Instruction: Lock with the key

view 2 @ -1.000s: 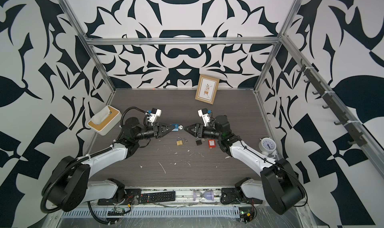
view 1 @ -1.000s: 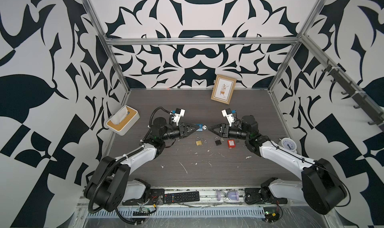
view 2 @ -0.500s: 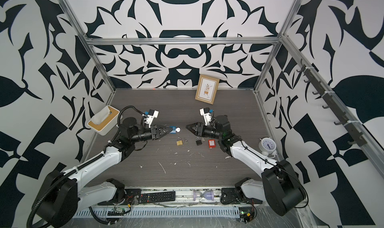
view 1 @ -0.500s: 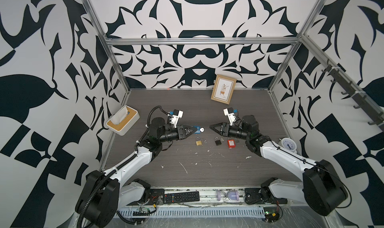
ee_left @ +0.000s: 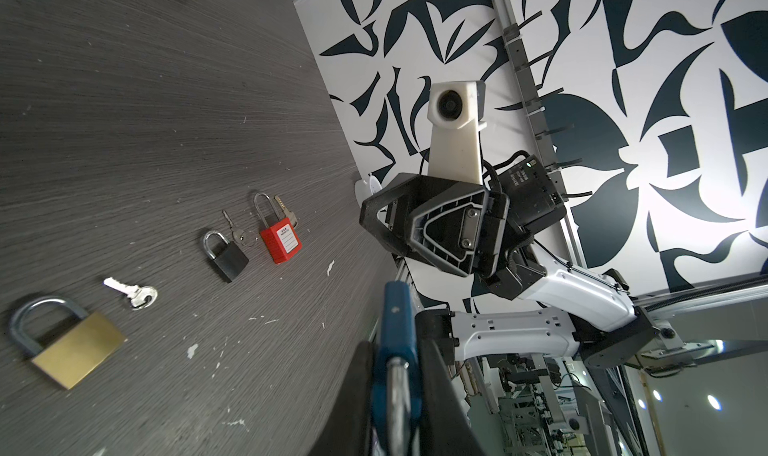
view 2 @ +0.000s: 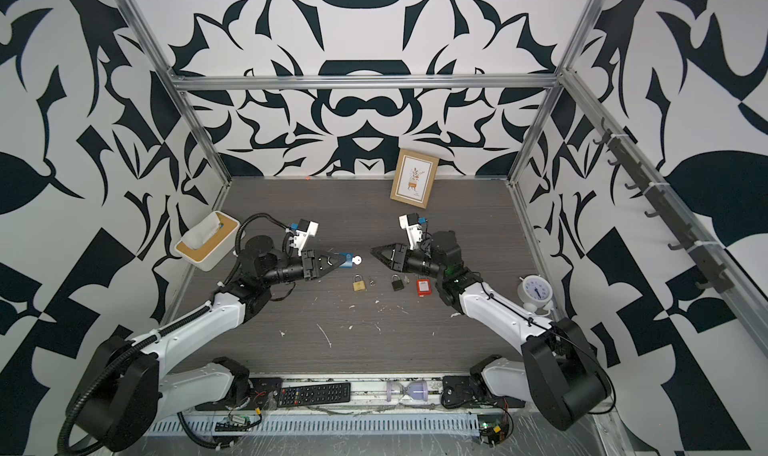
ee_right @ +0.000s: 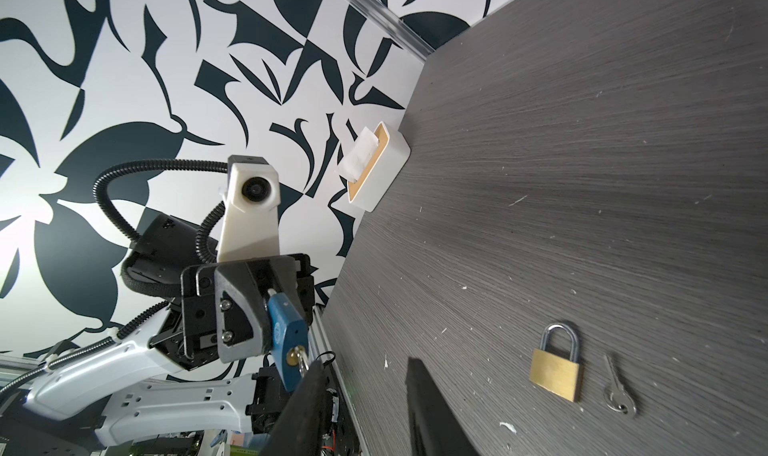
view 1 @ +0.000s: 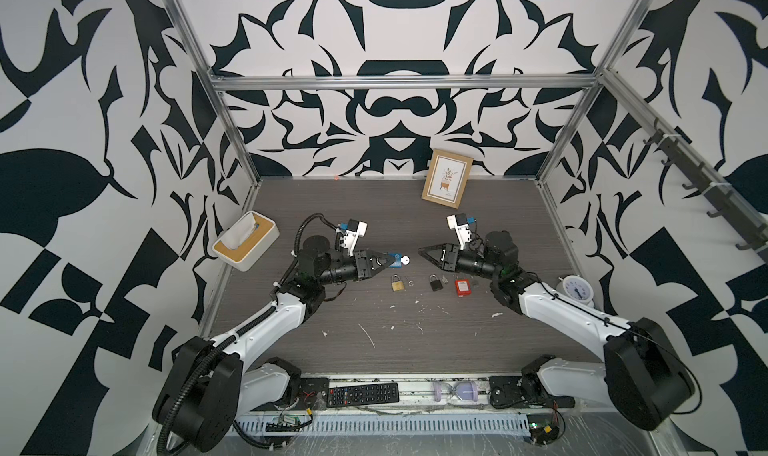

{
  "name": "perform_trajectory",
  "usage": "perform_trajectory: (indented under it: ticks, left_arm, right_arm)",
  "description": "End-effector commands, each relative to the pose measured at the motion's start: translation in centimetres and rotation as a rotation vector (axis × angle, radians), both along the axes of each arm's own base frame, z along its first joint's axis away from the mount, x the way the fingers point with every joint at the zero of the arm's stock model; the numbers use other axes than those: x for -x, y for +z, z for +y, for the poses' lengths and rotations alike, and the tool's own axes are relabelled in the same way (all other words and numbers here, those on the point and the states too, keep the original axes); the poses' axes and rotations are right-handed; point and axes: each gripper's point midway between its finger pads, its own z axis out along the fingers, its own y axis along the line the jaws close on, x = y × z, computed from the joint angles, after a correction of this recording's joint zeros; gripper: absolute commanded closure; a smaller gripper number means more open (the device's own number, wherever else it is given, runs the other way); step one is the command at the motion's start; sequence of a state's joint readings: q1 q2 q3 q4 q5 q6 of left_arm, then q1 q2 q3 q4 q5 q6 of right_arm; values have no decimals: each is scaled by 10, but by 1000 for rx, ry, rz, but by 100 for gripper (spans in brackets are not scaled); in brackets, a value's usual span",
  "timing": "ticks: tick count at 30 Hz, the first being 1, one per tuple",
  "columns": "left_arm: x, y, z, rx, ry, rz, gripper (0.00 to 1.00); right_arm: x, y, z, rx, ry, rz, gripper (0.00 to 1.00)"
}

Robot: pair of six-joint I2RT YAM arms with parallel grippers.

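A blue padlock (view 1: pixel 394 260) (view 2: pixel 343 261) hangs in the air in both top views, with my left gripper (view 1: pixel 388 261) (ee_left: pixel 397 344) shut on its body. A silver key (view 1: pixel 405 260) (view 2: pixel 357 260) sticks out of the padlock's keyhole toward the right arm. The right wrist view shows the padlock (ee_right: pixel 286 329) with the key (ee_right: pixel 300 356) in its brass cylinder. My right gripper (view 1: pixel 420 250) (ee_right: pixel 365 362) stands open a short way right of the key, holding nothing. One of its fingertips (ee_right: pixel 316 364) sits close beside the key.
On the table below lie a brass padlock (view 1: pixel 397 284) with a small key (view 1: pixel 410 283), a black padlock (view 1: pixel 435 283) and a red padlock (view 1: pixel 462 287). A tissue box (view 1: pixel 245 247) stands at the left, a picture frame (view 1: pixel 447 183) at the back, a clock (view 1: pixel 575 290) at the right.
The right gripper's jaws have narrowed. The left gripper with the blue padlock has moved slightly, and the left arm's elbow has shifted.
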State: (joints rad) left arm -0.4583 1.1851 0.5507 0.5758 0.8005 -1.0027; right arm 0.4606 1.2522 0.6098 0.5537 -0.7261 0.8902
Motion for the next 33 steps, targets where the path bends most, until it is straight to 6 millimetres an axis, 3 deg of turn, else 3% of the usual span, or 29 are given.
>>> perform_trajectory:
  ticks: [1, 11, 28, 33]
  left_arm:
    - [3, 14, -1, 47, -30, -47, 100]
    - [2, 16, -3, 70, -36, -43, 100]
    - [-1, 16, -5, 113, -47, -23, 100]
    - [0, 16, -6, 114, -52, -21, 100]
  right_arm:
    - [4, 21, 7, -69, 43, -67, 67]
    - [12, 30, 19, -165, 130, -78, 68]
    - [23, 29, 28, -166, 178, -91, 71]
    - [24, 30, 31, -166, 187, -96, 77]
